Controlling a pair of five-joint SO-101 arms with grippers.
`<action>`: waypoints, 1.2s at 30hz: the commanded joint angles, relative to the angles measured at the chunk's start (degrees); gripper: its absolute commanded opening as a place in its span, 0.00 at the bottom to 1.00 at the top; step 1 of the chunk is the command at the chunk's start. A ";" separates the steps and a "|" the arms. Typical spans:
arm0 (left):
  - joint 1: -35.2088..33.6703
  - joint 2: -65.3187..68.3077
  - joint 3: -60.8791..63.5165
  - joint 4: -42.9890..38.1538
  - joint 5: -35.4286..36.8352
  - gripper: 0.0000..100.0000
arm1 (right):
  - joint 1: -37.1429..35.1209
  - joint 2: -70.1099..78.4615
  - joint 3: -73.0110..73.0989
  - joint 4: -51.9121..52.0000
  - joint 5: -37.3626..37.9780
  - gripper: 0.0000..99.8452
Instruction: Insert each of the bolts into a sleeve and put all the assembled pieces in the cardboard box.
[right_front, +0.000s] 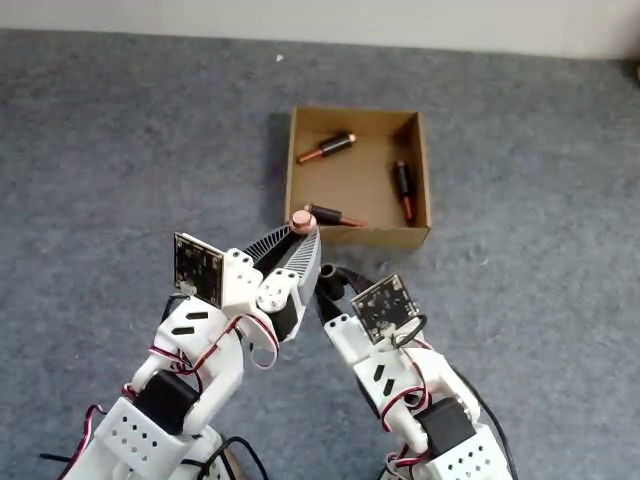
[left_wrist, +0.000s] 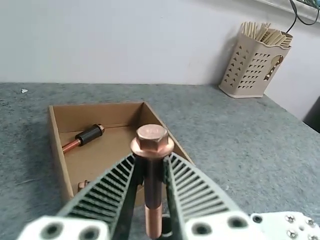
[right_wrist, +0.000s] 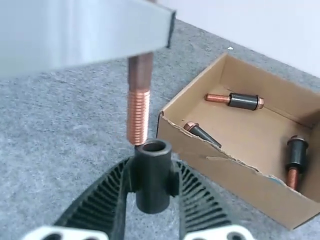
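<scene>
Left claw (left_wrist: 151, 160) grasps the bolt (left_wrist: 152, 142) tip-down over the sleeve (right_wrist: 151, 192), clamped upright in the right claw (right_wrist: 152, 167) for insertion; cardboard box (right_front: 390, 237) at 12 o'clock.

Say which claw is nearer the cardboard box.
Left. The left claw, gripping a bolt, hangs by the near wall of the cardboard box; the right claw, gripping a sleeve, sits farther from the box.

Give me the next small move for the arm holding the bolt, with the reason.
Probably the left gripper should lower its bolt into the sleeve, centring slightly: the threaded tip hangs at the open bore's rim, and the right gripper holds the sleeve upright.
</scene>
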 joint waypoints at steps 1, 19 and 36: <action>2.86 -0.48 -1.63 -0.97 0.35 0.01 | -0.75 -1.45 2.24 -1.71 0.79 0.01; 3.47 -0.48 -1.80 -1.14 0.35 0.01 | -0.92 -1.45 1.71 1.45 0.79 0.01; 3.38 -0.57 -2.86 -0.88 0.35 0.01 | -1.10 -1.45 -3.30 7.34 0.53 0.01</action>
